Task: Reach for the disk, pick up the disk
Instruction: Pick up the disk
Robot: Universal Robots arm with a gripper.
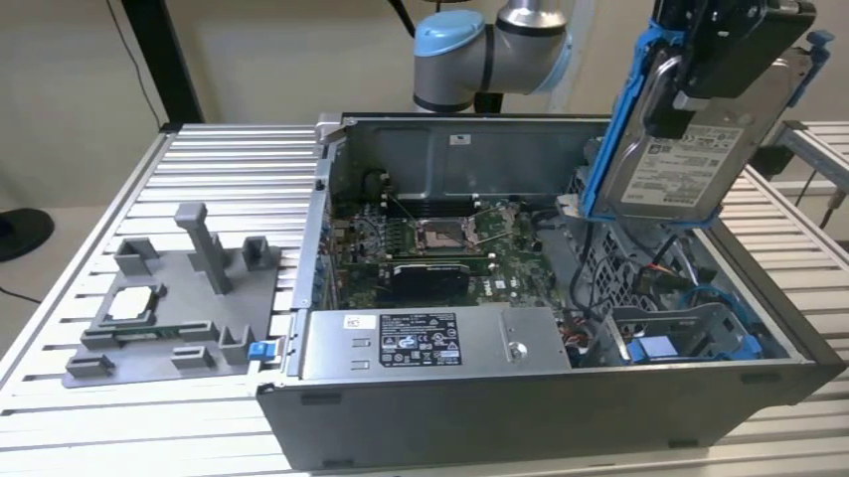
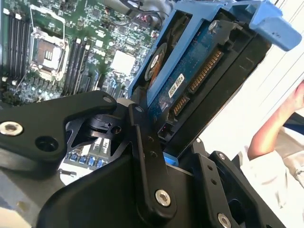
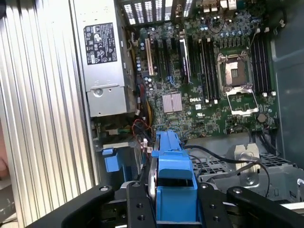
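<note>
Pincer: the black pincer (image 1: 723, 70) is pinching the disk, its fingers pressing on the two broad faces near the upper end; in the second wrist view the pincer (image 2: 164, 142) is closing on the disk's circuit-board side, and in the first wrist view the pincer (image 3: 173, 194) is squeezing the blue bracket from both sides.
Disk: the disk (image 1: 670, 159) is hanging in the air above the open computer case, well clear of it, tilting slightly, with its white label facing the exterior view and its blue bracket running along its edges; the second wrist view is showing the disk (image 2: 190, 80) from its underside, and the first wrist view is showing the disk (image 3: 173, 166) edge-on.
Computer case: the computer case (image 1: 531, 397) is lying open on the slatted worktop (image 1: 226, 169), with the motherboard (image 1: 424, 243) and the long grey box (image 1: 424, 343) sitting inside.
Drive bay: a blue-trimmed bay (image 1: 690, 333) is sitting below the disk, toward the exterior view's right.
Grey fixture: a grey fixture (image 1: 173, 308) is resting on the worktop at the exterior view's left, beside the case.
Person: an arm (image 2: 275, 128) is showing in the second wrist view, beyond the disk.
</note>
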